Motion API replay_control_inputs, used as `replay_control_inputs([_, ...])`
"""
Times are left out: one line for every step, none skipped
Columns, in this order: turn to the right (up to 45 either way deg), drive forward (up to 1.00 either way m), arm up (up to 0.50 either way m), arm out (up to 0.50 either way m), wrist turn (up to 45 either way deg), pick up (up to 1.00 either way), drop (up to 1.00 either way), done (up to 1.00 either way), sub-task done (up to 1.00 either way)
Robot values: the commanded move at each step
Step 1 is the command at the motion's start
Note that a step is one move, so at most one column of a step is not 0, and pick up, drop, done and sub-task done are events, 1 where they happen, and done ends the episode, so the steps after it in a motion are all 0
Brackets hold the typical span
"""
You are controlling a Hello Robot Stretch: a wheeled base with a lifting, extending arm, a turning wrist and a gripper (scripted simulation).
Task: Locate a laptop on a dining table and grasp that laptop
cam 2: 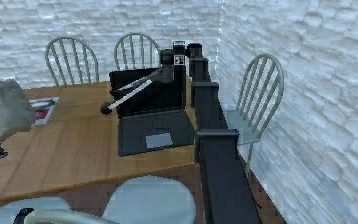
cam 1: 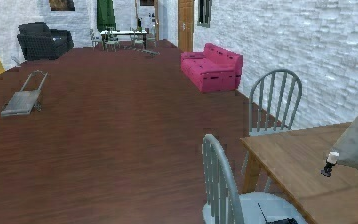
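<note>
Laptop [cam 2: 157, 128] on the dining table [cam 2: 77, 150]

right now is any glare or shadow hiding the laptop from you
Arm side view: no glare, the laptop reads dark and plain on the evenly lit dining table, and only the gripper crosses its screen. Forward view: the wooden floor is evenly lit, without glare.

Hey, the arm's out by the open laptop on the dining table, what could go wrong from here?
1. The gripper shows against the upright screen of the laptop; a nudge there might fold the lid back or slide it rather than grasp it.
2. The arm runs close to a grey chair; turning the base could knock it.
</note>
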Motion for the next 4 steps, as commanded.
replay_control_inputs([0.0, 0.00, 0.00, 0.00, 15.0, 0.00, 0.00, 0.00, 0.00])
replay_control_inputs([0.0, 0.00, -0.30, 0.00, 0.0, 0.00, 0.00, 0.00, 0.00])
replay_control_inputs([0.0, 0.00, 0.00, 0.00, 0.0, 1.00, 0.00, 0.00, 0.00])
replay_control_inputs([0.0, 0.00, 0.10, 0.00, 0.0, 0.00, 0.00, 0.00, 0.00])
